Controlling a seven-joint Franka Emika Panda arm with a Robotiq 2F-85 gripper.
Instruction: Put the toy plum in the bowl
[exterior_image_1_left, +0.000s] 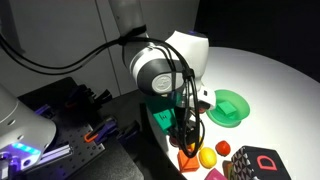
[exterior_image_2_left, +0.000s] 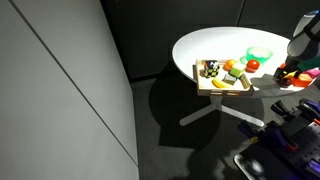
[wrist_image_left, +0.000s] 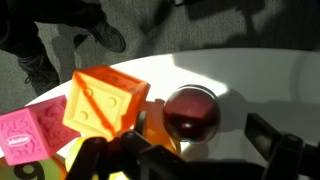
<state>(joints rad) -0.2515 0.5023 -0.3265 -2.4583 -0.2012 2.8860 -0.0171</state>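
In the wrist view the toy plum (wrist_image_left: 192, 114), dark maroon and glossy, lies on the white table between my fingers. My gripper (wrist_image_left: 190, 152) is open, with a gap between the plum and the right finger. An orange block (wrist_image_left: 103, 102) stands just left of the plum, not touching it. In an exterior view my gripper (exterior_image_1_left: 185, 134) reaches down at the table's near edge and hides the plum. The green bowl (exterior_image_1_left: 232, 107) stands just beyond it on the table. It also shows in an exterior view (exterior_image_2_left: 259, 55) near the table's far side.
A pink block lies left of the orange block. A yellow toy (exterior_image_1_left: 208, 157), a small red piece (exterior_image_1_left: 223, 148) and a dark box (exterior_image_1_left: 255, 163) sit near the gripper. A wooden tray (exterior_image_2_left: 213, 86) of toys and a red ball (exterior_image_2_left: 253, 65) are on the round table.
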